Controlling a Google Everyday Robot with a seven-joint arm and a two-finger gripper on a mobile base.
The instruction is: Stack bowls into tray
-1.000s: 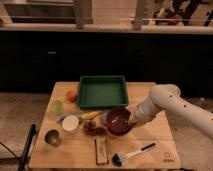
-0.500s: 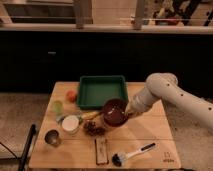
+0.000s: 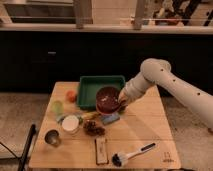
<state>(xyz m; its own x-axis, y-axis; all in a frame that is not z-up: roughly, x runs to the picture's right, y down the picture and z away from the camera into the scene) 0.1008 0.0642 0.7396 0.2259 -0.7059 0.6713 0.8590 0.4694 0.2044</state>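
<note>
A dark red bowl point(image 3: 108, 99) is held tilted in the air at the front right edge of the green tray point(image 3: 90, 85), which lies at the back middle of the wooden table point(image 3: 145, 131). My gripper point(image 3: 121, 100) is shut on the bowl's right rim, with the white arm reaching in from the right. A white bowl point(image 3: 70, 123) sits on the table left of centre, in front of the tray.
An orange point(image 3: 71, 95) and a green cup point(image 3: 58, 107) are left of the tray. A metal cup point(image 3: 52, 137), a brown pile point(image 3: 93, 127), a blue item point(image 3: 111, 118), a tan rectangular block point(image 3: 101, 150) and a brush point(image 3: 131, 153) lie near the front.
The gripper has lifted the dark red bowl off the table and carried it up and left toward the green tray, uncovering a blue item beneath.
</note>
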